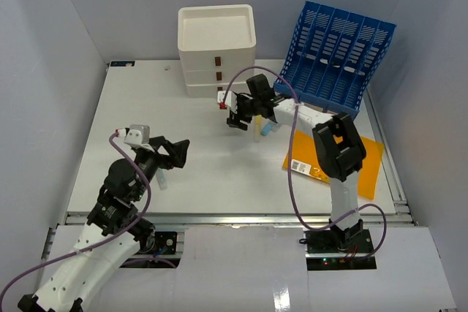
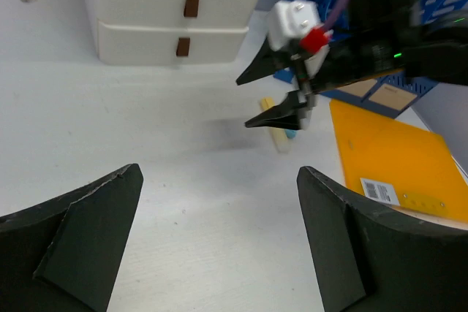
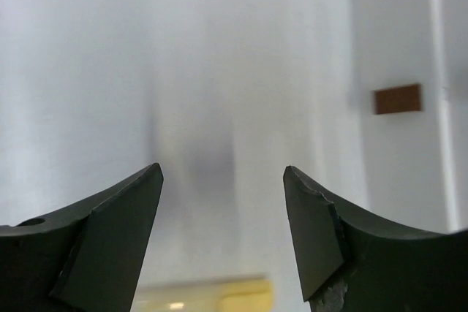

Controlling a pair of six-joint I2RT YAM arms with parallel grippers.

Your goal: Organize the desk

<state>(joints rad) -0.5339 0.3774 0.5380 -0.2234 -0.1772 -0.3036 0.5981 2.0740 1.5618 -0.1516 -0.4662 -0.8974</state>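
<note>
The desk is a white tabletop with a metal rail along its front edge. My right gripper is open and empty, hovering over the desk in front of the white three-drawer box, whose drawers are all shut. It also shows in the left wrist view. A yellow and whitish marker lies just right of it and sits at the bottom of the right wrist view. My left gripper is open and empty over the near left desk.
A blue file rack stands at the back right. An orange folder with a barcode label lies in front of it. A small white object lies under the left gripper. A small scrap lies by the back edge.
</note>
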